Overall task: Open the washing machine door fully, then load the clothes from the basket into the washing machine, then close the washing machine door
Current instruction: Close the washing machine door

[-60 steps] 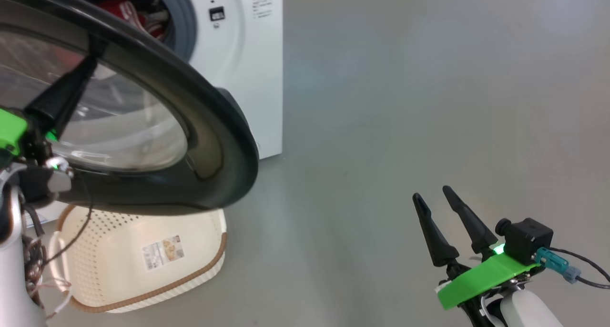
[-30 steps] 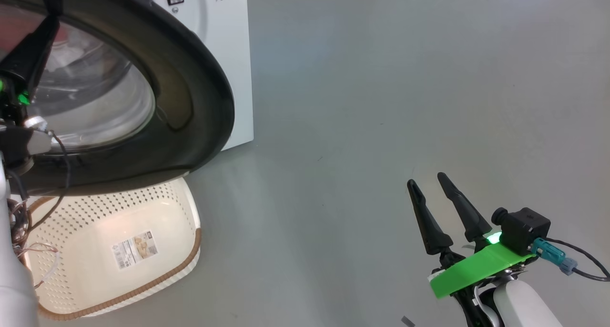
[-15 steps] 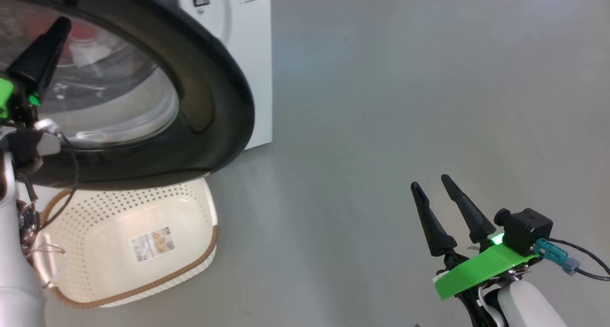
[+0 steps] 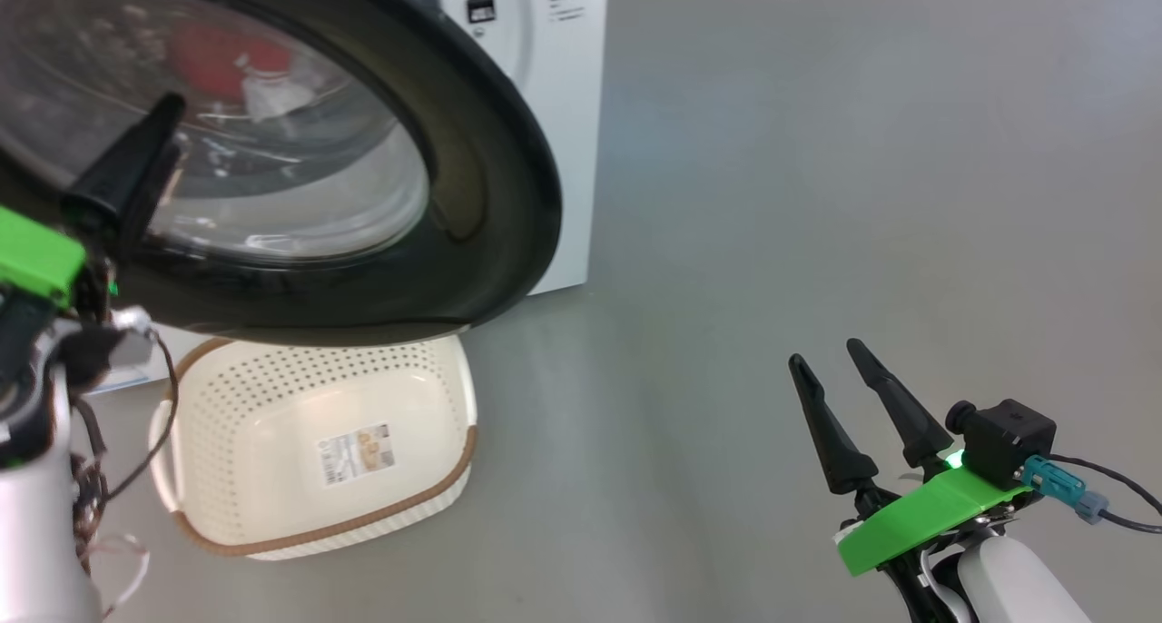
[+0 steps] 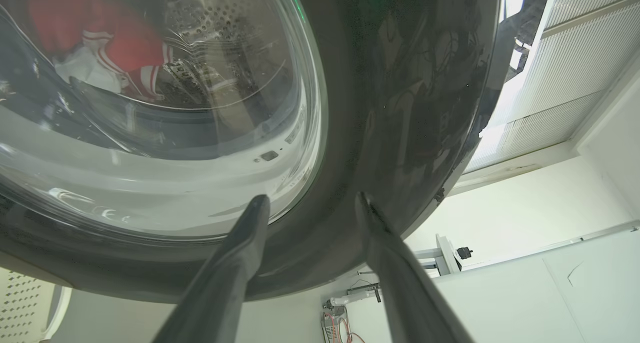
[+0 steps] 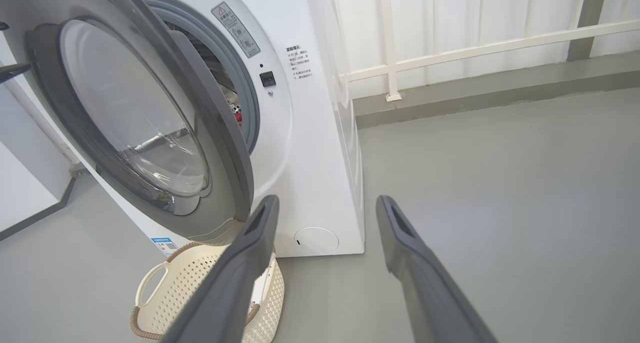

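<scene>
The washing machine door (image 4: 490,196) stands swung out from the white washing machine (image 4: 563,105). In the left wrist view my left gripper (image 5: 311,199) is open, its fingers spread close against the door's glossy black ring (image 5: 400,108); whether they touch it I cannot tell. Red and white clothes (image 5: 100,38) lie in the steel drum, seen through the glass. The cream basket (image 4: 272,373) sits on the floor below the door, with just a label sticker inside. My right gripper (image 4: 826,355) hangs open over bare floor at the lower right, holding nothing.
The right wrist view shows the door's grey outer side (image 6: 135,113), the round filter cap (image 6: 316,240) and the basket (image 6: 200,288) in front of the machine. A white railing (image 6: 450,53) runs along the far wall. Grey floor (image 4: 817,151) spreads to the right.
My left gripper's fingers have parted on the door's outer face. The head view has shifted, so the door and basket sit further right in it. The right gripper is unchanged.
</scene>
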Available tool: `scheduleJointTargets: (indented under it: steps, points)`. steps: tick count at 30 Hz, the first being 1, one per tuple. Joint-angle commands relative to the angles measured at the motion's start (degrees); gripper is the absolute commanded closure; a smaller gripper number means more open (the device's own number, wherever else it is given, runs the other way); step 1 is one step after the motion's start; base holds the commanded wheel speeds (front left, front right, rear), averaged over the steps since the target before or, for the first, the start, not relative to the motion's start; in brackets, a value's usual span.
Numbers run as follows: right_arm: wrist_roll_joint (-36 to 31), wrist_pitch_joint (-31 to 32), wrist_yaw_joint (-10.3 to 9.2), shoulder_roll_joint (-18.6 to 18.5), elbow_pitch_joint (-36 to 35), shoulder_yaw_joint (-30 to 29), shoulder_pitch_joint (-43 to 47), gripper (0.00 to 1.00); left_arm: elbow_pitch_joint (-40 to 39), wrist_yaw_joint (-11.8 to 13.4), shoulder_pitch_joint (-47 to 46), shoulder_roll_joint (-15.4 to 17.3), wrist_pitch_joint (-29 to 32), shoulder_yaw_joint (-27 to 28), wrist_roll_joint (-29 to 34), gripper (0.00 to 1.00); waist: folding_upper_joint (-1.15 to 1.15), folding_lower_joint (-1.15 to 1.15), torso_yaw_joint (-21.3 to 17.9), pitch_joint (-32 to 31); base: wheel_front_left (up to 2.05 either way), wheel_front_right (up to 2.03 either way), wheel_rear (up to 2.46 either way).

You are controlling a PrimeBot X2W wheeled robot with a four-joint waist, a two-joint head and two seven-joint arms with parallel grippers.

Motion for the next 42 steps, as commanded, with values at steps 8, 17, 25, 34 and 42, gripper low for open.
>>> scheduleJointTargets:
  steps: [8, 17, 25, 34, 42]
  points:
    - [-0.1, -0.3, 0.09, -0.9, -1.3, 0.6, -0.5, 0.0, -5.0, -6.7, 5.7, 6.2, -4.0, -0.7, 8.3, 0.0, 0.0, 0.0, 4.5, -0.7, 0.0, 0.0, 0.0]
    - [0.0, -0.3, 0.09, -1.4, -1.2, 0.1, -0.6, 0.0, -5.9, -11.5, 12.8, 7.9, -11.3, -1.2, 15.3, 0.0, 0.0, 0.0, 7.3, -1.3, 0.0, 0.0, 0.0]
    - [-0.1, -0.3, 0.09, -2.0, -1.3, -0.1, -0.6, 0.0, -6.8, -14.7, 18.8, 8.2, -20.5, -1.3, 21.9, 0.0, 0.0, 0.0, 8.9, -1.9, 0.0, 0.0, 0.0]
    - [0.3, -0.3, 0.09, -2.7, -1.6, 0.1, -0.6, 0.0, -7.4, -15.9, 24.9, 7.8, -28.7, -1.4, 26.7, 0.0, 0.0, 0.0, 8.8, -2.2, 0.0, 0.0, 0.0]
    - [0.3, -0.3, 0.09, -2.8, -1.7, 0.0, -0.2, 0.0, -6.6, -16.3, 31.2, 6.9, -38.5, -1.8, 33.1, 0.0, 0.0, 0.0, 7.9, -2.7, 0.0, 0.0, 0.0]
